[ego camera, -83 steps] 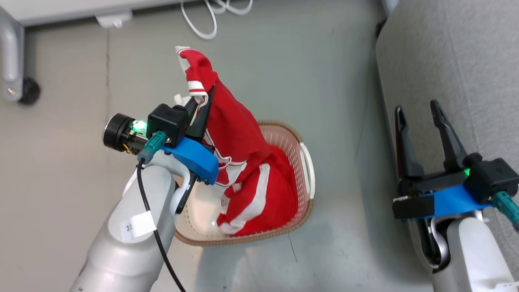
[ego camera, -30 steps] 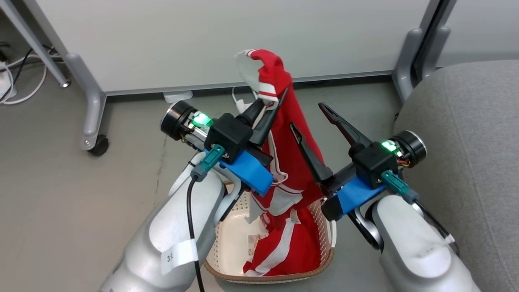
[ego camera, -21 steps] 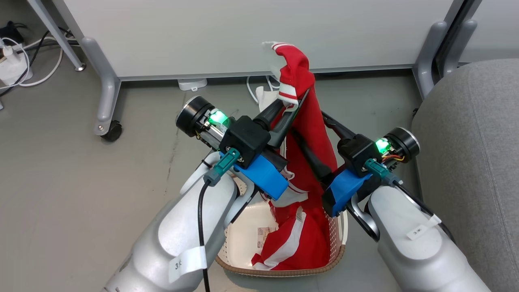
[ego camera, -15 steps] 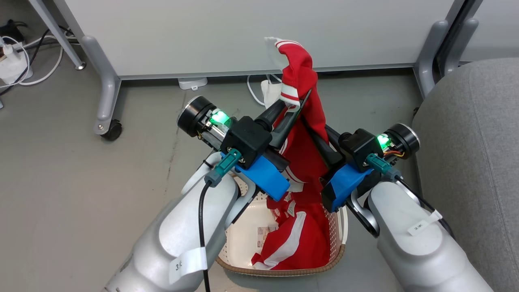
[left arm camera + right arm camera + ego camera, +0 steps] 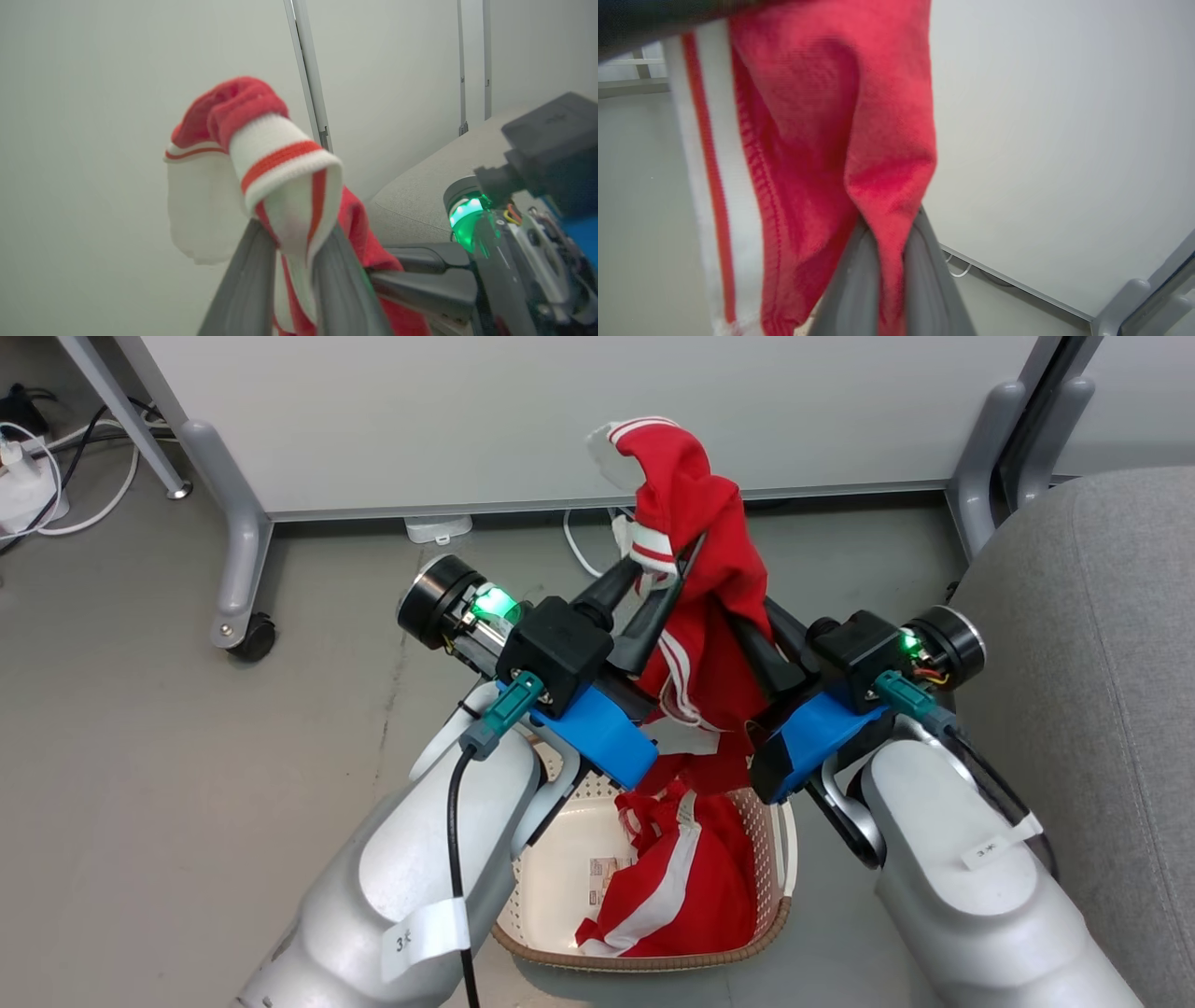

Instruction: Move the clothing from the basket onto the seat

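The clothing point(image 5: 695, 523) is red fabric with white stripes, lifted above the cream basket point(image 5: 644, 954); more red-and-white cloth lies bunched inside. My left gripper point(image 5: 680, 558) is starting to open on a white-and-red cuff point(image 5: 280, 158) near the top. From the right, my right gripper point(image 5: 747, 621) is shut on a red fold point(image 5: 878, 154) just below. In the left wrist view the left gripper point(image 5: 294, 233) pinches the cuff, with the right gripper's dark fingers point(image 5: 420, 275) beside it. The right gripper point(image 5: 889, 228) clamps red cloth in its own view. The grey seat point(image 5: 1083, 616) lies to the right.
A white partition panel point(image 5: 560, 420) on grey legs stands behind the basket, with a caster point(image 5: 245, 639) at the left. Cables and a white plug point(image 5: 19, 467) lie at the far left. Grey floor point(image 5: 140, 756) surrounds the basket.
My right gripper swung in from the seat side and shut on the red fabric beside the left gripper. The garment has risen a little out of the basket. The head camera tilted up.
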`<state>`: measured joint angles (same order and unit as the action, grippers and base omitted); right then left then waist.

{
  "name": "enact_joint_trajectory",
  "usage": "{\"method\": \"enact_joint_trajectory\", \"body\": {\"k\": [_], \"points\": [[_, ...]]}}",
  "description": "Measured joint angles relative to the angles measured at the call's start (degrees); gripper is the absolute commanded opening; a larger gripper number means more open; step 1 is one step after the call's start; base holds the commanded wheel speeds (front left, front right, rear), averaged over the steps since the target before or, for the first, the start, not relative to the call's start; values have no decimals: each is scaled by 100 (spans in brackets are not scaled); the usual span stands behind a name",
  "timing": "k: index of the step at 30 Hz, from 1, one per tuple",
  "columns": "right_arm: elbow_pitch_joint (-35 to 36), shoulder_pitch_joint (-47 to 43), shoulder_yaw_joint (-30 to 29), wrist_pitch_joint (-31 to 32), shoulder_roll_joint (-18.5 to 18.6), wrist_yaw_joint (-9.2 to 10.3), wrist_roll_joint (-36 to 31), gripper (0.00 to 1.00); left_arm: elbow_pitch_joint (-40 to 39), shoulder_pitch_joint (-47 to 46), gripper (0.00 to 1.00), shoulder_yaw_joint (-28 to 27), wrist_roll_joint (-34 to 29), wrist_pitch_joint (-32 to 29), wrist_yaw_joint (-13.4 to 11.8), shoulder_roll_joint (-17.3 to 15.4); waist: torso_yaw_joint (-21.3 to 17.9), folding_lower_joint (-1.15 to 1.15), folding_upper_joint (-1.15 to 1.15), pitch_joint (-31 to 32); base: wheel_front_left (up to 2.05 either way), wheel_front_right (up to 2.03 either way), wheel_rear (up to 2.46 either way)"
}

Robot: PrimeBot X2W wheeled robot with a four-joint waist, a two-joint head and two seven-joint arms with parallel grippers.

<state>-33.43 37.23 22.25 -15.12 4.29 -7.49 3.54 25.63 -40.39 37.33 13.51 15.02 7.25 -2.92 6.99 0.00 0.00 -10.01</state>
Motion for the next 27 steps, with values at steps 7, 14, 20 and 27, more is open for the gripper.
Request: {"method": "enact_joint_trajectory", "body": {"k": [7, 14, 20, 27], "points": [[261, -42, -515, 0, -10, 0, 30, 0, 1, 106, 100, -40, -48, 4, -16, 0, -98, 0, 0, -101, 0, 0, 0], [578, -160, -1348, 0, 53, 0, 13, 0, 10, 301, 100, -34, -93, 4, -15, -8, -371, 0, 0, -234, 0, 0, 0], [972, -372, -1991, 0, 124, 0, -30, 0, -12, 488, 100, 0, -143, 4, -14, -62, -758, 0, 0, -351, 0, 0, 0], [1484, -708, -2604, 0, 169, 0, -77, 0, -151, 635, 100, 64, -209, 4, -4, -147, -1322, 0, 0, -460, 0, 0, 0]]}}
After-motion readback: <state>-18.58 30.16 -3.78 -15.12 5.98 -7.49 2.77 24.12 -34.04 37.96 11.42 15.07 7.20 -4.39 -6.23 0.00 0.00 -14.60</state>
